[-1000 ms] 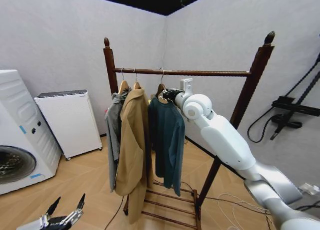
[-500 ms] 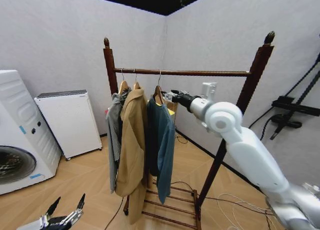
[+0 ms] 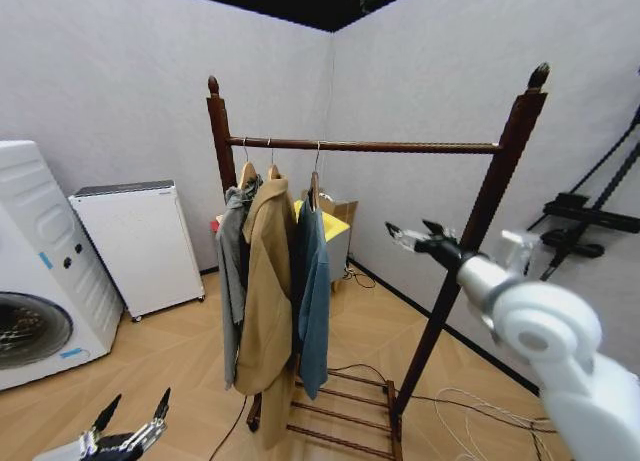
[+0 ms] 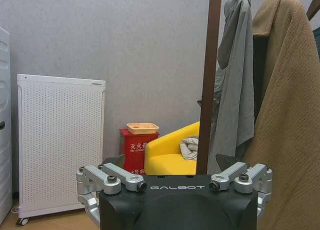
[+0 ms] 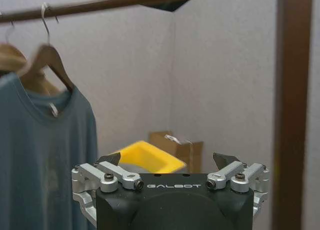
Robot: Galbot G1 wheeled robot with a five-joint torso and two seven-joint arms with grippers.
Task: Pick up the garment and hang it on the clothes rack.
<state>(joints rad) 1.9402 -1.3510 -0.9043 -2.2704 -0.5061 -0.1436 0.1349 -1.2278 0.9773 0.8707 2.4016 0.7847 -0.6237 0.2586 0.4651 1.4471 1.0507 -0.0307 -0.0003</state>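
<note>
The teal pullover point(image 3: 312, 281) has been released and hangs from the clothes rack point(image 3: 370, 145) bar beside the tan coat point(image 3: 265, 291). The right gripper point(image 3: 415, 233), jaws apart, has been withdrawn; hanging appears complete.

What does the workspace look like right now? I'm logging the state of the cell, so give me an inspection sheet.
Surface: wooden floor, bare.
Job's things: garment hangs by its hanger on the clothes rack, beside a tan coat and a grey garment.
Clutter: yellow chair, red box, cardboard box.
Grippers: right gripper open, clear of the garment, near the rack's right upright; left gripper open, held well above the floor.
Cables: loose cables on the floor by the rack's foot.
Surroundings: washing machine, white appliance, grey walls.
</note>
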